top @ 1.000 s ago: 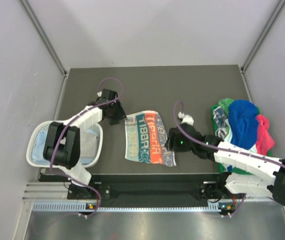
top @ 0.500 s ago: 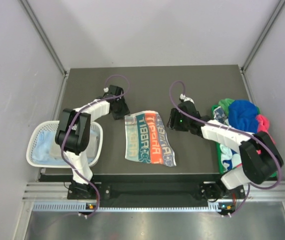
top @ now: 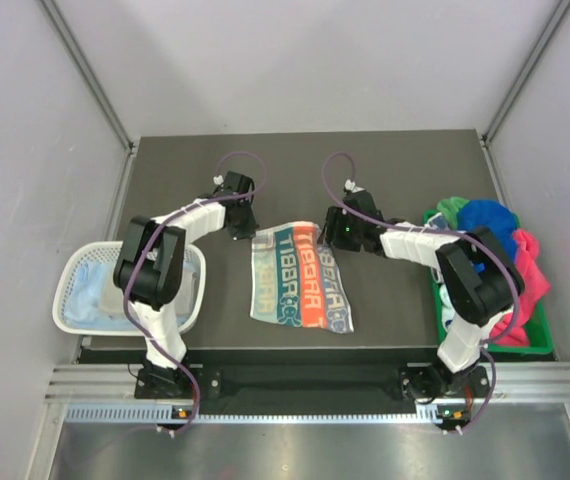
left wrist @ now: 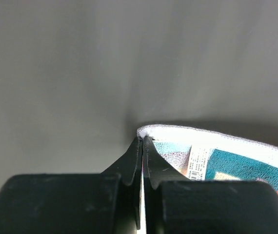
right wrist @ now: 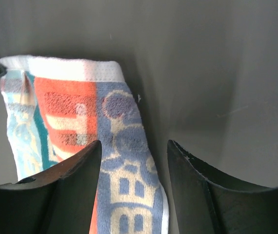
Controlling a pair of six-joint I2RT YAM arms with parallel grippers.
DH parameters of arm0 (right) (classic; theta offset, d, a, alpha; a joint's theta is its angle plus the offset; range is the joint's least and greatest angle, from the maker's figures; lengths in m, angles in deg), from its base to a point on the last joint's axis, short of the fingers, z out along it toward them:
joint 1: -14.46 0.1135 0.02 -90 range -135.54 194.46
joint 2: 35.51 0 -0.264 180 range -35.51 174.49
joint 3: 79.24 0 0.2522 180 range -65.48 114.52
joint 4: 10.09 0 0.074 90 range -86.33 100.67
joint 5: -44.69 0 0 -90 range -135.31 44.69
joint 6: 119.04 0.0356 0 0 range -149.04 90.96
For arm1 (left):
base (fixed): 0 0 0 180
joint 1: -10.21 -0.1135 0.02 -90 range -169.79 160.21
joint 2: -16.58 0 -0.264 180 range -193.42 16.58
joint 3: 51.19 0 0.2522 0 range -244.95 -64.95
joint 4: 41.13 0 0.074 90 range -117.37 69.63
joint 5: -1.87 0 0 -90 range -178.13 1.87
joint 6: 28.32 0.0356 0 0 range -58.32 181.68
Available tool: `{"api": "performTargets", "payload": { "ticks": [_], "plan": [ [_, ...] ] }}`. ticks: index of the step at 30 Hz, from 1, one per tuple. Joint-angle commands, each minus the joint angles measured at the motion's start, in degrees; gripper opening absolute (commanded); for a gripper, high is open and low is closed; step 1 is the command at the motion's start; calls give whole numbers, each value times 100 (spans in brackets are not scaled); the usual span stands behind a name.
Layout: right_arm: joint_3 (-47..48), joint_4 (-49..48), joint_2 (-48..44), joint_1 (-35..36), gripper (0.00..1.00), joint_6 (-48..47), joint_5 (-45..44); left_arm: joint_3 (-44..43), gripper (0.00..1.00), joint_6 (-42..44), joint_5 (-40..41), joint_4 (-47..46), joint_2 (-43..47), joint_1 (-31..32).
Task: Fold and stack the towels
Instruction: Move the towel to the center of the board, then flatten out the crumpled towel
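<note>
A white towel with teal, orange and blue print [top: 295,275] lies flat in the middle of the dark table [top: 395,170]. My left gripper [top: 245,222] is at its far left corner; in the left wrist view the jaws [left wrist: 142,139] are pressed together with the white hem of that printed towel [left wrist: 217,151] pinched at their tips. My right gripper [top: 333,232] hovers at the far right corner, open. In the right wrist view its fingers [right wrist: 134,144] straddle the blue-printed right edge of the towel [right wrist: 124,180] without touching it.
A white mesh basket [top: 75,262] at the left edge holds a pale blue towel [top: 90,290]. At the right a green tray [top: 540,340] carries a heap of towels: royal blue [top: 490,245], pink [top: 533,270], green [top: 450,208].
My left gripper slid right to the towel's far left corner and shut on it. My right arm swung from the towel's near right edge up to its far right corner, staying open.
</note>
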Motion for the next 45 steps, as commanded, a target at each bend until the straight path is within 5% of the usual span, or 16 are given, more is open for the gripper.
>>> {"api": "performTargets", "payload": {
  "ticks": [1, 6, 10, 12, 19, 24, 30, 36, 40, 45],
  "plan": [
    [290, -341, 161, -44, 56, 55, 45, -177, 0, 175, 305, 449, 417, 18],
    [483, -297, 416, -9, 51, 37, 9, -247, 0, 316, 411, 731, 786, 18],
    [588, -201, 364, 26, 13, 55, -139, -291, 0, 395, 288, 888, 980, 27],
    [641, 87, 136, 26, 5, 3, -489, -344, 0, 465, 148, 950, 1059, 44],
    [1019, 1179, -690, 473, 0, -656, -2326, -362, 0, 492, 24, 1188, 1428, 97],
    [1160, 1670, -508, 1493, 4, -816, -3479, -81, 0, 466, 41, 1232, 1710, 97],
    [853, 1365, 293, 1889, 24, -544, -2962, 279, 0, 501, 147, 1197, 1780, 88],
    [597, 1118, -58, 1775, 55, -499, -2926, 386, 0, 518, 112, 1100, 1640, 88],
    [475, 1066, -462, 1381, 62, -429, -2821, 368, 0, 536, 138, 1082, 1570, 88],
    [62, 539, -823, 651, 59, -104, -1786, 342, 0, 580, 208, 1126, 1534, 88]
  ]
}}
